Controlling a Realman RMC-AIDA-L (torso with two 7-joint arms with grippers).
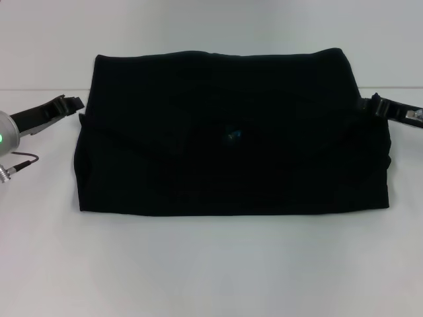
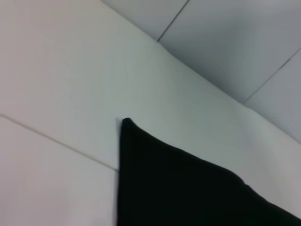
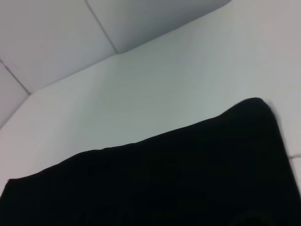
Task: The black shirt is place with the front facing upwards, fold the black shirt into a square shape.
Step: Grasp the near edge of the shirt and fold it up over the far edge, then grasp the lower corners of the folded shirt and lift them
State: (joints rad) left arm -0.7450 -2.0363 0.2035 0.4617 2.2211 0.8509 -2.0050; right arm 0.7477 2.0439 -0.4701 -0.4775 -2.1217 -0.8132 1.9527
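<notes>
Black shirt (image 1: 231,135) lay flat on the white tabletop (image 1: 211,264), mid-frame in head view, already folded into a wide rectangle, wider than deep. Near edge straight, far edge slightly narrower. Small blue-green spot showed near the middle of the fabric; no lettering visible on the upper face.

Left gripper (image 1: 71,104) sat at the shirt's left edge, toward the far corner, tips right at the fabric. Its jaws were nearly closed; couldn't tell if they were pinching cloth: black on black. Right gripper (image 1: 370,105) was mirrored at the right edge, same height, tips touching or overlapping the shirt's side. Jaw state there also couldn't be told.

Left wrist view showed only one pointed corner of the shirt (image 2: 178,188) on the tabletop. Right wrist view showed a long edge of the fabric (image 3: 164,179) ending in a rounded corner.
</notes>
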